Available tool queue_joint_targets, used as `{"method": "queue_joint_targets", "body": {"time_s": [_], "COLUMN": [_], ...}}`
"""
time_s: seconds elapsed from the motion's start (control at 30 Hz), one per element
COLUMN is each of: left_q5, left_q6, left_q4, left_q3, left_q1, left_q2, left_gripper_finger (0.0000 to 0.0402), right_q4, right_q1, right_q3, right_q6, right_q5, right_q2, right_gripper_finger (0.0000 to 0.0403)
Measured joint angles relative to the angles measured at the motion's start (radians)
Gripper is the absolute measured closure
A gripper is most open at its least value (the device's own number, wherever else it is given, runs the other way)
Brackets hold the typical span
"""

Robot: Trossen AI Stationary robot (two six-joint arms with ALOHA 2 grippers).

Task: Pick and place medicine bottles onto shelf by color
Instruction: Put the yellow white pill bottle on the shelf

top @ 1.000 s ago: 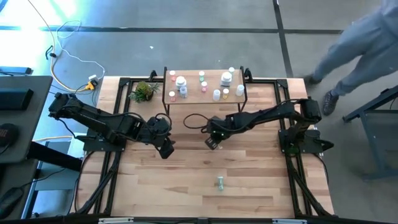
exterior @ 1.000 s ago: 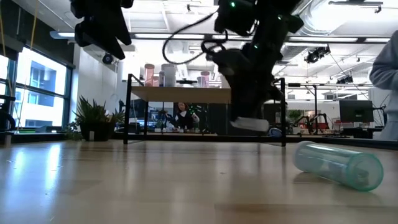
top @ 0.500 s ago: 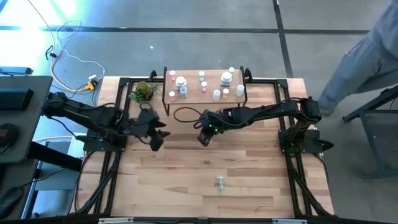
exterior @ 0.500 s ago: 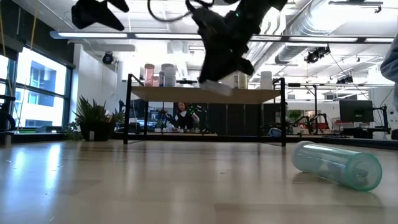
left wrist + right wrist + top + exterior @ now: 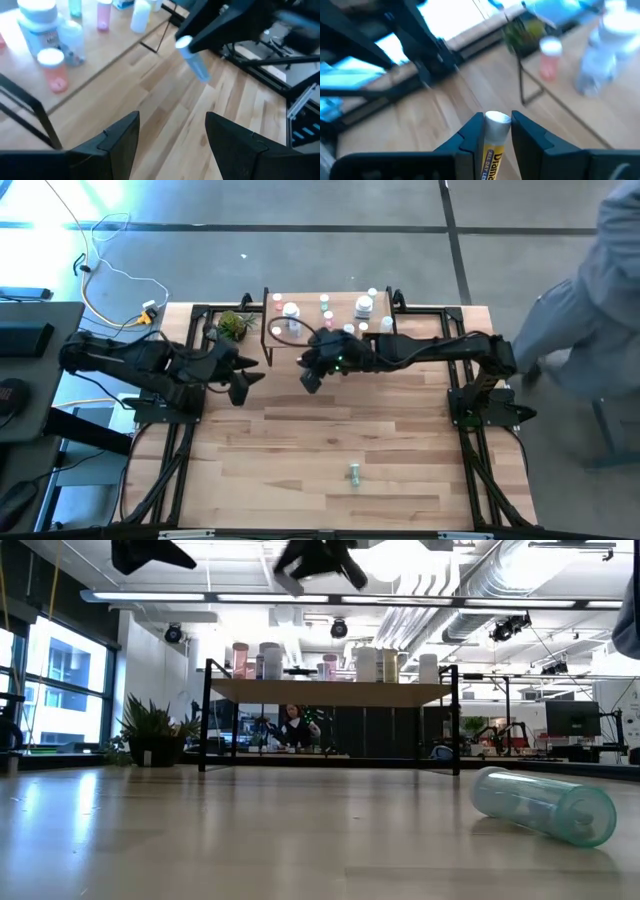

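The shelf [image 5: 330, 330], a light-wood board on black legs at the table's far edge, carries several small bottles [image 5: 291, 313], white, clear and pink-capped. My right gripper [image 5: 310, 375] hangs high above the table just in front of the shelf's left end, shut on a small white-capped bottle [image 5: 194, 61]. My left gripper [image 5: 240, 385] is open and empty, raised left of the shelf. A pale green bottle [image 5: 354, 473] lies on its side on the near part of the table. My right gripper pinches the small bottle's body [image 5: 492, 157], which carries a yellow label, between its two fingers. The bottle lies across the fingers, and its white cap [image 5: 497, 119] sticks out past the fingertips. It is lifted clear of the table and slants downward.
A small green plant [image 5: 232, 325] stands left of the shelf, near my left arm. A person in grey [image 5: 600, 280] stands beyond the table's right edge. Bare wood lies between the shelf and the green bottle [image 5: 545, 805].
My right gripper has risen and travelled toward the table's far-left, up to the shelf's front, carrying the bottle with it. My left gripper has risen too and drawn back toward the left and far edges. The person at the right has stepped closer.
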Motion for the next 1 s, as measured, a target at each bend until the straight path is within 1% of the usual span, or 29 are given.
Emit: {"method": "queue_joint_targets", "body": {"time_s": [0.17,0.47,0.67,0.77,1.0], "left_q5": [0.063,0.161,0.310,0.361,0.375], "left_q6": [0.073,0.160,0.161,0.175,0.184], "left_q4": [0.083,0.183,0.268,0.309,0.354], "left_q3": [0.000,0.000,0.000,0.000,0.000], "left_q1": [0.058,0.164,0.219,0.232,0.253], "left_q2": [0.000,0.008,0.008,0.008,0.008], "left_gripper_finger": [0.0183,0.0183,0.0183,0.0183,0.0183], "right_q4": [0.080,0.221,0.282,0.316,0.364], "right_q1": [0.002,0.022,0.022,0.021,0.022], "right_q3": [0.057,0.080,0.080,0.080,0.080], "right_q6": [-0.029,-0.104,-0.127,-0.135,-0.154], "right_q5": [0.000,-0.002,-0.002,-0.002,-0.005], "right_q2": [0.000,-0.001,0.000,0.000,0.000], "right_gripper_finger": [0.0329,0.0329,0.0329,0.0329,0.0329]}}
